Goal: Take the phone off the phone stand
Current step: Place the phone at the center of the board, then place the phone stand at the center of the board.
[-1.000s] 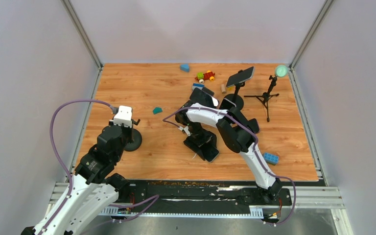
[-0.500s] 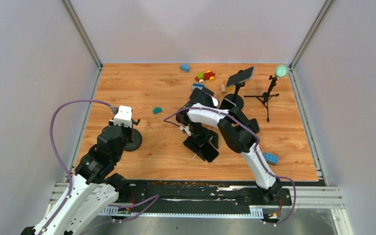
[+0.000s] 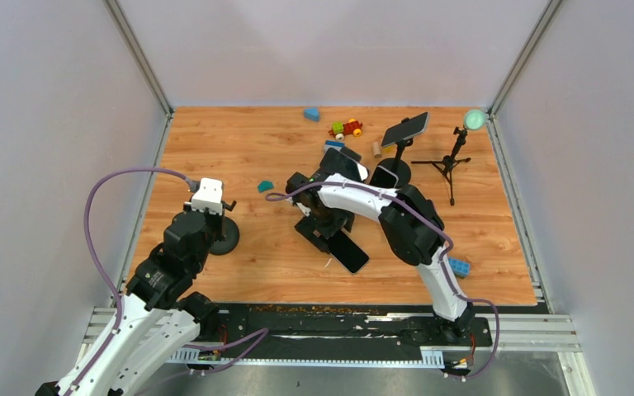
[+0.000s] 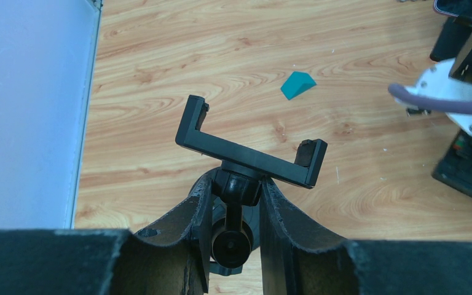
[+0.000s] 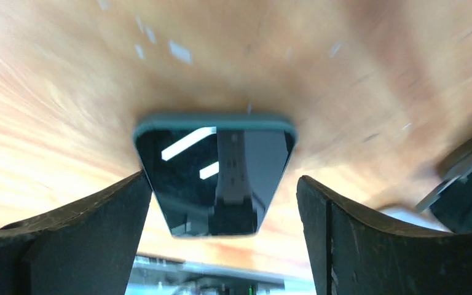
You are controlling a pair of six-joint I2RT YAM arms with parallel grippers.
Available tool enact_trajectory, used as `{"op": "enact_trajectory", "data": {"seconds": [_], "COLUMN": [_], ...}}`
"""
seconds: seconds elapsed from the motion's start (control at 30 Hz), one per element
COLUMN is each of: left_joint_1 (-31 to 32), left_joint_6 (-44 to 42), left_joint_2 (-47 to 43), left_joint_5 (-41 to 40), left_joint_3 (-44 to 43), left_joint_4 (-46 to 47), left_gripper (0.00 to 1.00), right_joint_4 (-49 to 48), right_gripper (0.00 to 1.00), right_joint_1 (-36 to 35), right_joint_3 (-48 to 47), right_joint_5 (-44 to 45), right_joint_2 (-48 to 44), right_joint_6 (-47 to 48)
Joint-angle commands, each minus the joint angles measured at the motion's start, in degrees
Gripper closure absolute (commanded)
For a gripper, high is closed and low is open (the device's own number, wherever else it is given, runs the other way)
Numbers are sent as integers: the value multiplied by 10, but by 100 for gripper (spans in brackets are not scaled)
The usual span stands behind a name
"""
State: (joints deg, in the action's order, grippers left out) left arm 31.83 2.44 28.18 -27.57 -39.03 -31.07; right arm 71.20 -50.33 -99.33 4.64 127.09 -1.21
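phone (image 5: 215,175) lies flat, untouched, beneath the spread right hand (image 5: 222,179).

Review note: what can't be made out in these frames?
- Top view: phone upper end, hidden under right wrist.
- Left wrist view: stand base, hidden behind left jaws.
- Right wrist view: table blurred.
- Top view: toys too small to identify.

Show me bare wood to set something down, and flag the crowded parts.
Bare: the far-left corner between the side rail, blue wedge and teal wedge; the near strip between the empty stand's base and the phone; the right side between tripod and blue brick. Crowded: far centre-right, around the toys, second stand and tripod.
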Motion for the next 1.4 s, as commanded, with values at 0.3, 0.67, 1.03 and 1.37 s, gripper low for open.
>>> {"op": "enact_trajectory", "data": {"seconds": [0.3,0.67,1.03,1.37], "left_joint_1": [-1,-16,-203,-347], "left_joint_6": [-3,-30,-28,54], "left_joint_2": [10,142,262,383], "left_joint_5": [-12,-19,106,199], "left_joint_3": [-15,-100,-153,-192], "left_joint_4": [53,135,224,247], "left_gripper": [100,100,97,75], "right_joint_4": [-267,-311,-327,-326], "right_gripper": [12,13,14,14], "right_joint_1": [6,5,4,4], "right_joint_3": [82,228,349,418], "right_joint_5": [56,15,43,58], "right_joint_2": [-240,-474,-663,-742], "right_joint_6": [-72,-99,-100,-122]}}
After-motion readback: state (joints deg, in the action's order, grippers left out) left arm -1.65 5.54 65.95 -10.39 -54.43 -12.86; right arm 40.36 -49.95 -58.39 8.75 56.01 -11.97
